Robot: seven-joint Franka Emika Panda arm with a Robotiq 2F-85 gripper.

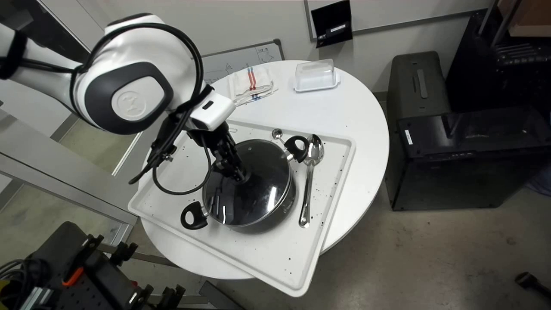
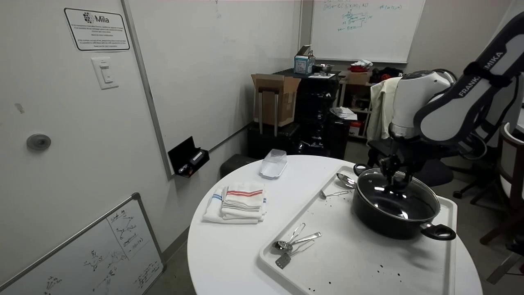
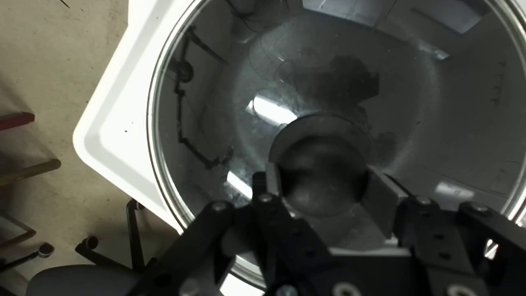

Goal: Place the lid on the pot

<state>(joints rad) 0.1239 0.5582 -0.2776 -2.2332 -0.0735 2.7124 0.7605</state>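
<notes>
The glass lid [image 2: 395, 203] covers the black pot [image 2: 382, 223] at right of frame in an exterior view, the pincer [image 3: 322, 185] grasping its knob [image 3: 324, 174], the speckled tray [image 2: 348, 246] spreading wide toward bottom centre, the curved-edged desk [image 2: 229, 254] further left.

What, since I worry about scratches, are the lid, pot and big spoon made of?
The lid looks like glossy glass, from its sharp reflections, with a shiny, probably metal rim; clear plastic is possible. The pot is probably smooth, coated metal: its side looks dark and even. The big spoon seems polished metal, perhaps steel, from its silvery highlights.
</notes>
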